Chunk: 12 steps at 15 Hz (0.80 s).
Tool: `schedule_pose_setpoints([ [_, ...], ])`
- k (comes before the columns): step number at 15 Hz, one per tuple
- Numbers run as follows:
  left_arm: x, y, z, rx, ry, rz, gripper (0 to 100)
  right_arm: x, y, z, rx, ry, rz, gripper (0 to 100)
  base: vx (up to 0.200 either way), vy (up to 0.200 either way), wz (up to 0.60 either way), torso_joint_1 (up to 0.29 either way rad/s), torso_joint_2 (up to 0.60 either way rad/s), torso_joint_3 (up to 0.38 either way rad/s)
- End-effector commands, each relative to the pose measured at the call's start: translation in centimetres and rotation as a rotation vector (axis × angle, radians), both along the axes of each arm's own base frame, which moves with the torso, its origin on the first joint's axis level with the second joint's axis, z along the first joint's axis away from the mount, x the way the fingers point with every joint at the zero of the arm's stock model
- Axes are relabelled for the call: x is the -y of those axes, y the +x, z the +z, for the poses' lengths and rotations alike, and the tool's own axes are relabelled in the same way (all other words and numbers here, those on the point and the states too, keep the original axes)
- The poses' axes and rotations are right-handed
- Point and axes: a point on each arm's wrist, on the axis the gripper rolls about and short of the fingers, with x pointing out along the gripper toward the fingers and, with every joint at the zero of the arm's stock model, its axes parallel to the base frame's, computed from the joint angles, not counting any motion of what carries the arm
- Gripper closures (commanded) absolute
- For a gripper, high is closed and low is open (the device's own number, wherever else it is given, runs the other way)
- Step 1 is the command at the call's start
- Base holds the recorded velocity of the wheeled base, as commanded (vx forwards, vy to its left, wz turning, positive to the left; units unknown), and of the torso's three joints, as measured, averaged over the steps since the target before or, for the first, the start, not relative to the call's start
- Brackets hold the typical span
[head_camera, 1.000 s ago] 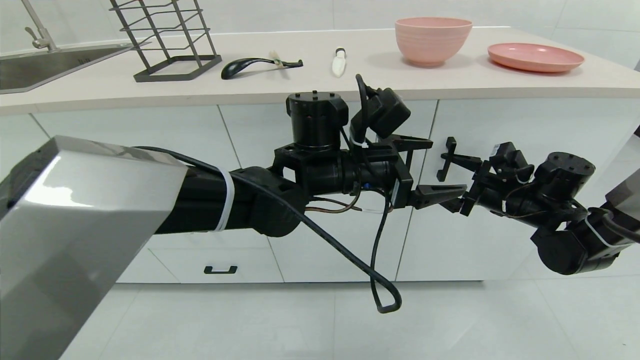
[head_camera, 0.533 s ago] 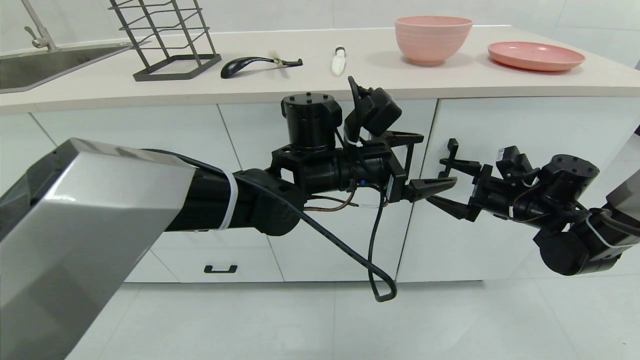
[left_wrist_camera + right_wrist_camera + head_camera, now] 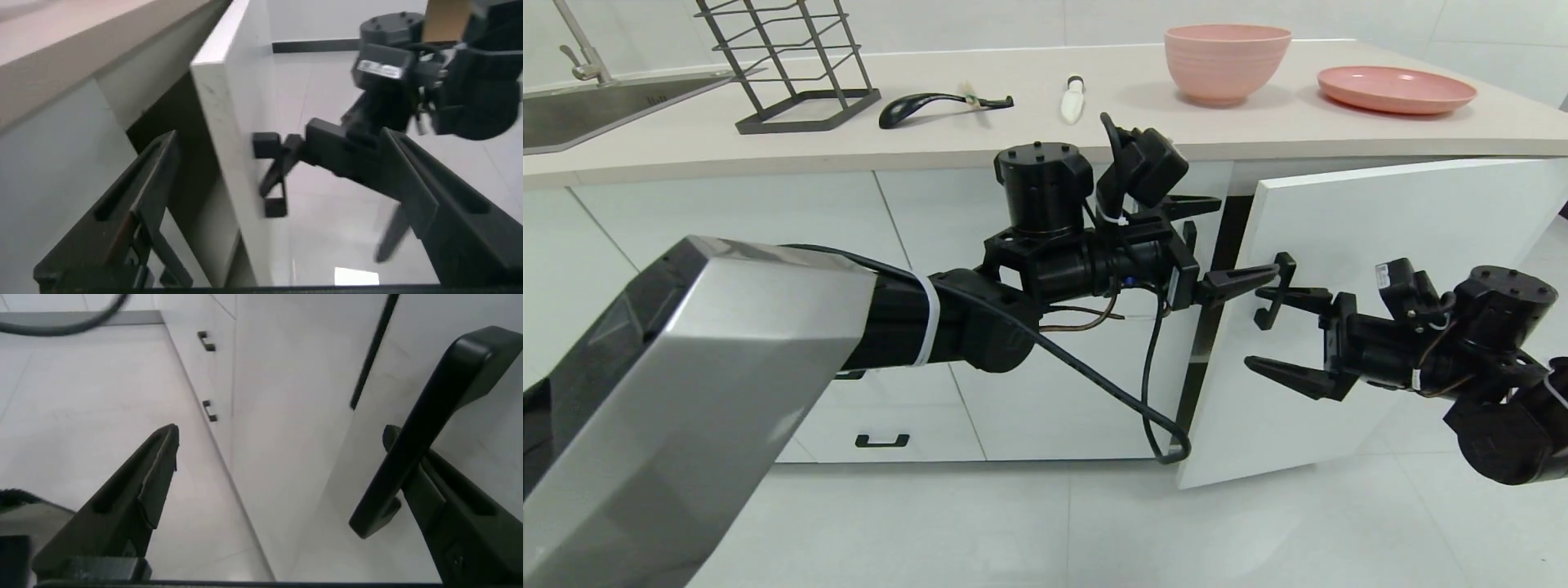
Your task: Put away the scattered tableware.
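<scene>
Cabinet door [image 3: 1380, 269] ajar, handle [image 3: 1278, 286] inside spread right gripper [image 3: 1258, 327]; left gripper [image 3: 1227, 238] spread beside door edge, empty. On counter [image 3: 768, 147]: bowl [image 3: 1227, 61], plate [image 3: 1396, 88], spoon [image 3: 915, 106], untouched. Early stage: all tableware left to stow.

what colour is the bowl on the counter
Pink, with faint horizontal ridges. The bowl shows best in the head view.

I see the counter [image 3: 849, 140] carrying a wire rack [image 3: 786, 126], black spoon [image 3: 900, 111], small white utensil [image 3: 1072, 102], pink bowl [image 3: 1227, 61] and pink plate [image 3: 1396, 88].
</scene>
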Motion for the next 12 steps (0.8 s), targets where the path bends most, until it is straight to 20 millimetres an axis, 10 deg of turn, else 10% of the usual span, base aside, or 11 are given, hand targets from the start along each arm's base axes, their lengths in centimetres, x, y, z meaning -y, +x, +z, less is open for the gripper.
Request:
schedule_pose_setpoints([
  [1,1.3,0.6,-1.1,0.002,-0.005,-0.003,0,0.2,-3.0,1.9,0.051,-0.007,0.043,0,0.000,0.000,0.00,0.000,0.00,0.000],
  [6,6.3,-1.0,-2.9,0.002,-0.079,-0.114,0,0.4,-6.4,1.6,0.030,-0.023,0.058,0,0.000,0.000,0.00,0.000,0.00,0.000],
  [12,8.7,-2.3,-4.2,-0.049,-0.146,-0.184,0,1.9,-5.5,-0.5,-0.022,-0.043,-0.106,0,0.000,0.000,0.00,0.000,0.00,0.000],
])
